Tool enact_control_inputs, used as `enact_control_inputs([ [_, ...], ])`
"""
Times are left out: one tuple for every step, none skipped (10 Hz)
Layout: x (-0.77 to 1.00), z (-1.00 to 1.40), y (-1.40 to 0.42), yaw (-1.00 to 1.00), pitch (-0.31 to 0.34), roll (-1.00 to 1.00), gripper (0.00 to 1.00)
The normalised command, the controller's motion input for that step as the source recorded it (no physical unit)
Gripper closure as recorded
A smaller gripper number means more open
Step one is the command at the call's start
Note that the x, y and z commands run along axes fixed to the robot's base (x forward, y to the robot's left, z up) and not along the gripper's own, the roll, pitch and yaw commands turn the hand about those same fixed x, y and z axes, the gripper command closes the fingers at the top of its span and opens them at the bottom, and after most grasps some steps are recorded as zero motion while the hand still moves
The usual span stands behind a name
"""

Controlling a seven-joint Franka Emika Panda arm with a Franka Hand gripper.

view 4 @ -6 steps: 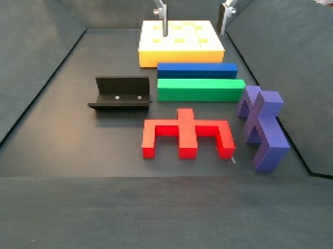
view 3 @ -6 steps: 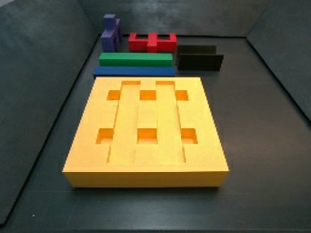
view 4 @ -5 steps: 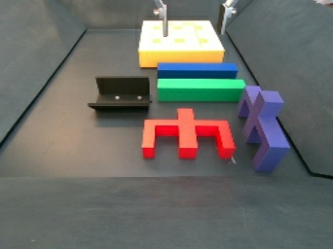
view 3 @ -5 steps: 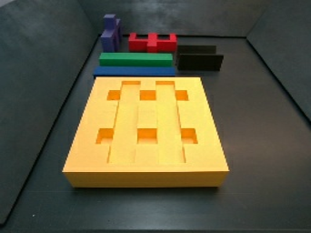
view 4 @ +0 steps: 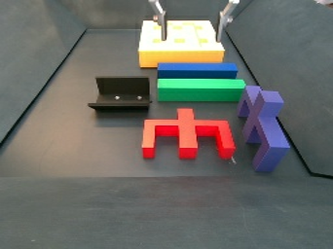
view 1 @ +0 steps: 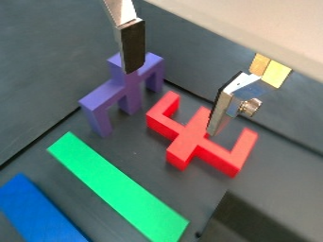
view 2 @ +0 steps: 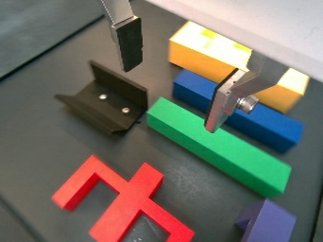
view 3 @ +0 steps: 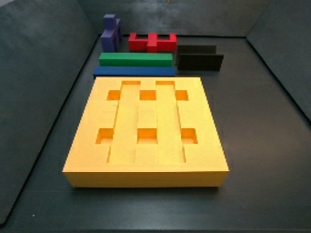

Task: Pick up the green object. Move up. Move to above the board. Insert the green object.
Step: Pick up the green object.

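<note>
Locate the green bar (view 4: 201, 89) first: it lies flat on the dark floor, untouched, with the blue bar (view 4: 197, 71) beside its long side, across a narrow gap, on the side toward the board (view 4: 181, 42), and the board just beyond that blue bar. On the green bar's other long side sits the red notched block (view 4: 188, 133), near but apart from it; the purple piece (view 4: 260, 124) stands off one end of the green bar, and the fixture (view 4: 121, 94) stands off the opposite end, also apart. The gripper (view 2: 177, 71) hangs above the pieces with its two silver plates spread wide and nothing between them; in a side view only the finger tips (view 4: 159, 11) show, high above the board's far edge. The step in hand is the pick-up, and it has not begun. To do it well, you should centre the gripper over the middle of the green bar's length so the bar lifts level, and turn the fingers to close across its narrow width. Expect little room on the blue bar's side: that finger must enter the narrow gap between the two bars, so descend straight and squarely, or the blue bar is likely to be dragged along.
</note>
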Motion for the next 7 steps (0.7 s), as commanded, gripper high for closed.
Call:
enact_control_inputs([
  [0.0,-0.34,-0.1,-1.0,-0.004,0.0,0.0],
  [0.0,-0.34,-0.1,-1.0,-0.006,0.0,0.0],
  [0.0,-0.35,-0.09,-1.0,-0.007,0.0,0.0],
  [0.0,-0.33,-0.09,-1.0,0.0,0.0,0.0],
  [0.0,-0.33,-0.09,-1.0,0.0,0.0,0.0],
  [0.0,-0.32,-0.05,-1.0,0.0,0.0,0.0],
  [0.0,-0.33,0.0,-1.0,-0.003,0.0,0.0],
])
